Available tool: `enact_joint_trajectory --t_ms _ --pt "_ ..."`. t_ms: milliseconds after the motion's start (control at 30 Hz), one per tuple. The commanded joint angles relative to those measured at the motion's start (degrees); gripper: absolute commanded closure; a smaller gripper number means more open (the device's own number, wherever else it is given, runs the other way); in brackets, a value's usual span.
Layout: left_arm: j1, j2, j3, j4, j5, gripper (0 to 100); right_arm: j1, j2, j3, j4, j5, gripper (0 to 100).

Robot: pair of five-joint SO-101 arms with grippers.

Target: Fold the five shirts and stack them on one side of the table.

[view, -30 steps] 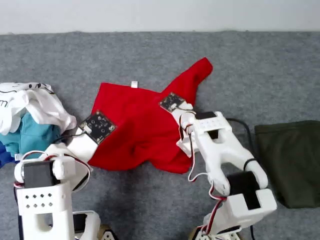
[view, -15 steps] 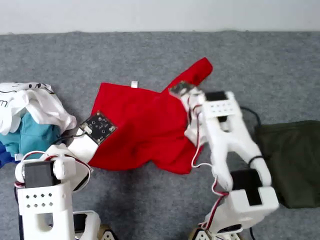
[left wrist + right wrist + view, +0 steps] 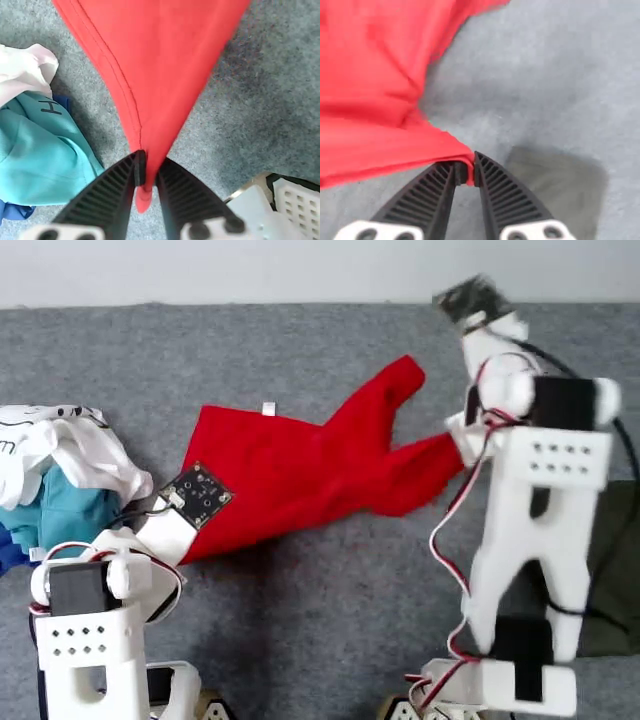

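Observation:
A red shirt is stretched across the middle of the grey table. My left gripper is shut on the red shirt's hem corner at the near left, low over the table. My right gripper is shut on another corner of the red shirt, held raised at the right in the high view, near the red tip. One sleeve points toward the far side. A pile of unfolded shirts, white over teal, lies at the left edge. A dark green folded shirt lies at the right, partly behind the right arm.
The table's far edge meets a white wall. The right arm stands tall over the right side. The teal shirt and a white shirt lie close beside the left gripper. Bare grey cloth spreads along the near middle.
My right gripper has lifted and swung far to the right with a corner of the red shirt, pulling the cloth taut. The left arm has stayed put.

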Motion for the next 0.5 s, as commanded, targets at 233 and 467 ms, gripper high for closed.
enact_joint_trajectory --t_ms 233,467 --pt "-0.09 -0.70 -0.40 0.70 -0.35 99 -4.00 -26.07 1.41 2.42 -0.53 98.8" --pt "-0.44 -0.79 -1.80 0.88 -0.35 99 -5.14 -44.53 16.88 2.42 -0.53 98.8"
